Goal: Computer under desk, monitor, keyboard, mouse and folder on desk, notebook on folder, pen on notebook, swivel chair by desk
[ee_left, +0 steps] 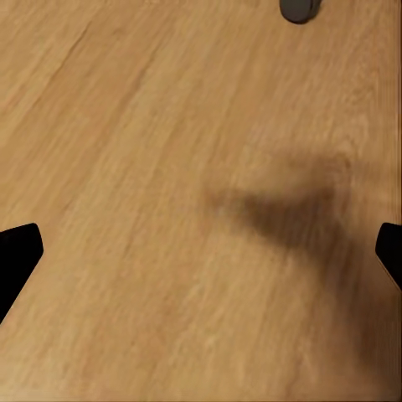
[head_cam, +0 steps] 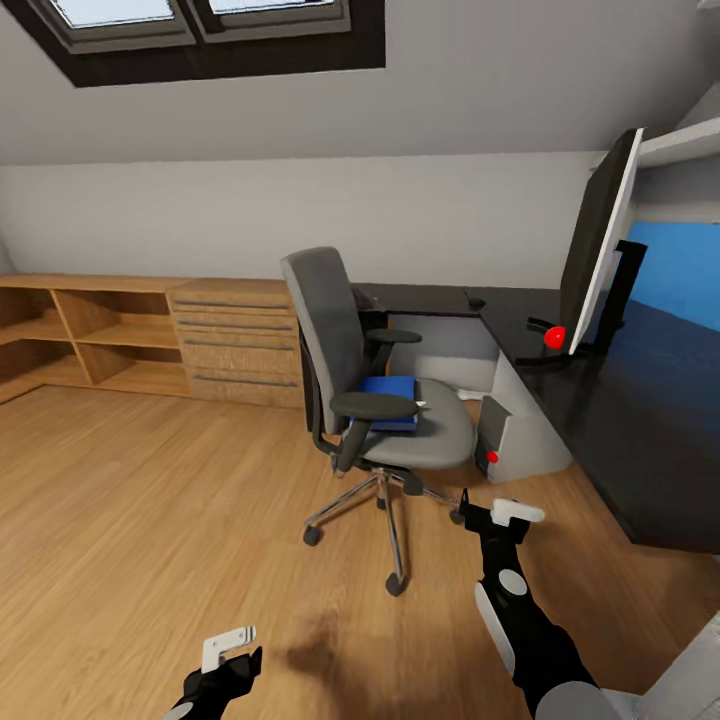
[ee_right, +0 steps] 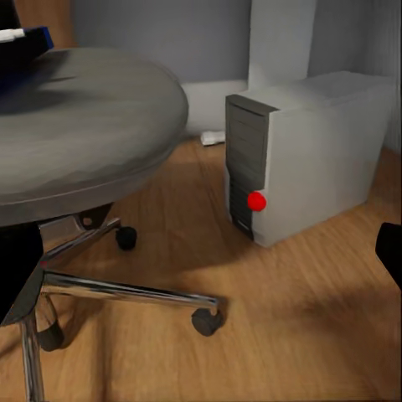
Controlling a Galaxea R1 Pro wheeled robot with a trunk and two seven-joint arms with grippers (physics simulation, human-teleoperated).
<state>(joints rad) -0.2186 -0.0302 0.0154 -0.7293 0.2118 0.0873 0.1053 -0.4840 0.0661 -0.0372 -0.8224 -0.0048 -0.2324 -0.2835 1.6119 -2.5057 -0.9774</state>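
Note:
The grey swivel chair stands on the wood floor in front of the black desk. A blue folder lies on its seat. The computer stands upright under the desk, close in the right wrist view. On the desk the monitor is seen edge-on. My right gripper is open, low beside the chair's chrome base. My left gripper is open above bare floor. I cannot make out the keyboard, mouse, notebook or pen.
A light-wood drawer chest and open shelves line the back wall at left. A small white object lies on the floor behind the computer. A chair castor shows above the left gripper. Skylights sit in the sloped ceiling.

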